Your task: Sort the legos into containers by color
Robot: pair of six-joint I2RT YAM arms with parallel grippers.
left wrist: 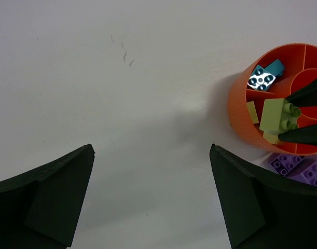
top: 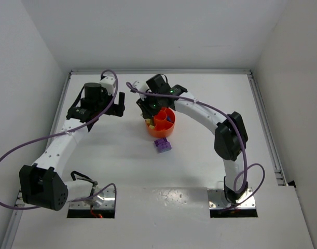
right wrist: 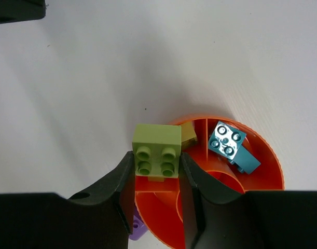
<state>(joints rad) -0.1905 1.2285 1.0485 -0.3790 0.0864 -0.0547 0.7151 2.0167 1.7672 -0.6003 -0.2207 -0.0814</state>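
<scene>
An orange bowl [top: 161, 126] with divided sections stands mid-table. My right gripper [right wrist: 157, 162] hangs over its rim, shut on a yellow-green lego [right wrist: 157, 149] held studs-up above a section where another yellow-green piece [right wrist: 188, 136] lies. A neighbouring section holds a teal lego [right wrist: 228, 142]. In the left wrist view the same bowl [left wrist: 240, 111] is at the right, with the held yellow-green lego [left wrist: 275, 115] and the teal lego [left wrist: 262, 78]. Purple legos [top: 162, 145] lie on the table just in front of the bowl. My left gripper [left wrist: 151, 150] is open over bare table left of the bowl.
White walls close in the table on the left, right and back. The left arm's wrist [top: 96, 101] sits well to the left of the bowl. A dark part [right wrist: 13, 9] shows at the top left of the right wrist view.
</scene>
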